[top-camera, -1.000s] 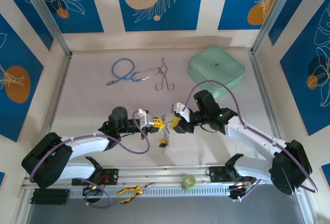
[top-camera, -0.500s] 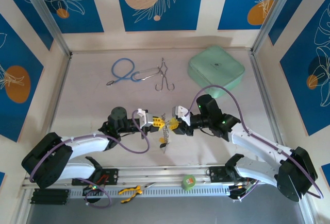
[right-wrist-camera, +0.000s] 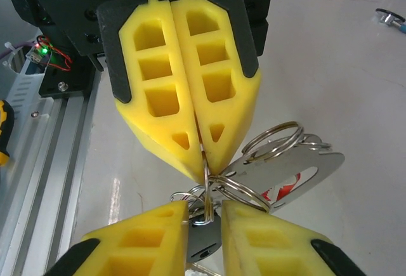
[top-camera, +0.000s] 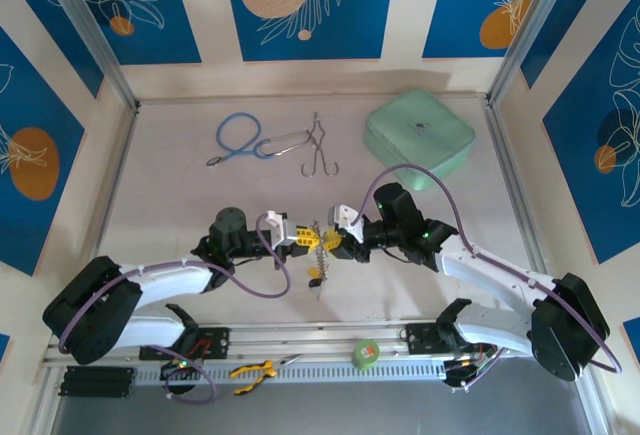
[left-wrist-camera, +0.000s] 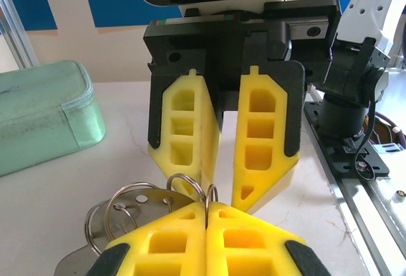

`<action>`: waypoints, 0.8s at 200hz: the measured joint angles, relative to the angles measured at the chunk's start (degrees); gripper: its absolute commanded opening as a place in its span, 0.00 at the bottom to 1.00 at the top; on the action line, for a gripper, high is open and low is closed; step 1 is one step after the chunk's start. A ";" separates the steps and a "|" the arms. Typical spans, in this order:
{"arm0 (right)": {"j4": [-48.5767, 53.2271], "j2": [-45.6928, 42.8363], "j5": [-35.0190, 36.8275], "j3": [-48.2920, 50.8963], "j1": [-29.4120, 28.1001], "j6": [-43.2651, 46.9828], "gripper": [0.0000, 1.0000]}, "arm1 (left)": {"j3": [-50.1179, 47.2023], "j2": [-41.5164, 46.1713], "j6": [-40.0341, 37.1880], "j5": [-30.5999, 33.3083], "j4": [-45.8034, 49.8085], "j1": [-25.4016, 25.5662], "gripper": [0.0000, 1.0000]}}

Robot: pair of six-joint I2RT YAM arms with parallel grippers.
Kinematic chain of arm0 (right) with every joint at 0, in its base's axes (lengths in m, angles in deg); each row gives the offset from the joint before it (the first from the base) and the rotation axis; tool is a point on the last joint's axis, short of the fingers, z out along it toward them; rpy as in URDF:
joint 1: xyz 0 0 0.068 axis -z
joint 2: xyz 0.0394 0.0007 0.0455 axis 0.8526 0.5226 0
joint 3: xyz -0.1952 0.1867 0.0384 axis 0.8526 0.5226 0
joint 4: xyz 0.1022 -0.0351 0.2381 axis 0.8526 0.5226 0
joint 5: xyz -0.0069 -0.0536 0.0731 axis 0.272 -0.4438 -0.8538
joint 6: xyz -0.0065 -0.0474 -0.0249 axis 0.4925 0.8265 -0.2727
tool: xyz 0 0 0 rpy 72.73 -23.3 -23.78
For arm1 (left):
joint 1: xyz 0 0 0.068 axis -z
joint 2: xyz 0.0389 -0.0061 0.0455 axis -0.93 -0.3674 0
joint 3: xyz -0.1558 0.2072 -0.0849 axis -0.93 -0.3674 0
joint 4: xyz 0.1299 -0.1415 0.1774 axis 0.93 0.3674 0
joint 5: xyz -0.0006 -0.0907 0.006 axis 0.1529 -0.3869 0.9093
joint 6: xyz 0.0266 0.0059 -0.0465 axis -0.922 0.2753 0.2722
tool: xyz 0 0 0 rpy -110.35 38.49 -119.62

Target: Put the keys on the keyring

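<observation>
left gripper (right-wrist-camera: 203,162) is clamped tight, fingertips pressed together on a wire loop of the keyring (right-wrist-camera: 298,162). right gripper (left-wrist-camera: 223,198) meets it nose to nose with its fingers a narrow gap apart. a dark key (right-wrist-camera: 204,247) sits in that gap, can't tell if it's pinched. in the right wrist view the silver plate and rings fan out toward 3 o'clock. from above, the bunch hangs between the two grippers, with small keys (top-camera: 315,275) at 6 o'clock beneath and a green pouch (top-camera: 419,135) at 1 o'clock.
</observation>
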 measured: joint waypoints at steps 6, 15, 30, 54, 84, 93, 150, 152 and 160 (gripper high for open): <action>-0.02 0.00 0.04 -0.13 -0.04 0.00 0.03 | 0.00 0.00 0.00 0.00 -0.07 0.00 0.00; 0.07 0.00 0.13 -0.33 -0.02 0.48 0.00 | 0.00 0.00 0.00 0.02 -0.13 0.00 0.00; 0.63 0.00 0.37 -0.70 -0.02 0.72 0.00 | 0.00 0.00 -0.11 0.15 -0.24 0.00 0.20; 4.24 0.09 1.09 -3.08 -0.11 2.45 0.00 | 0.07 0.48 -0.90 1.33 1.90 0.00 0.25; 13.09 2.58 4.39 -10.08 -1.49 7.82 0.00 | 0.90 3.17 -3.96 3.06 9.53 0.00 0.24; 16.02 3.74 5.84 -12.28 -2.14 9.57 0.00 | 1.18 3.78 -4.83 3.56 11.02 0.00 0.24; 27.06 8.94 11.56 -19.65 -4.81 15.10 0.00 | 1.46 4.92 -5.88 4.26 13.57 0.00 0.25; 27.23 9.01 11.67 -19.76 -4.92 15.21 0.00 | 1.46 4.92 -5.88 4.26 13.57 0.00 0.24; 27.54 9.35 11.98 -19.89 -5.31 15.30 0.00 | 1.46 4.92 -5.86 4.09 13.55 0.00 0.23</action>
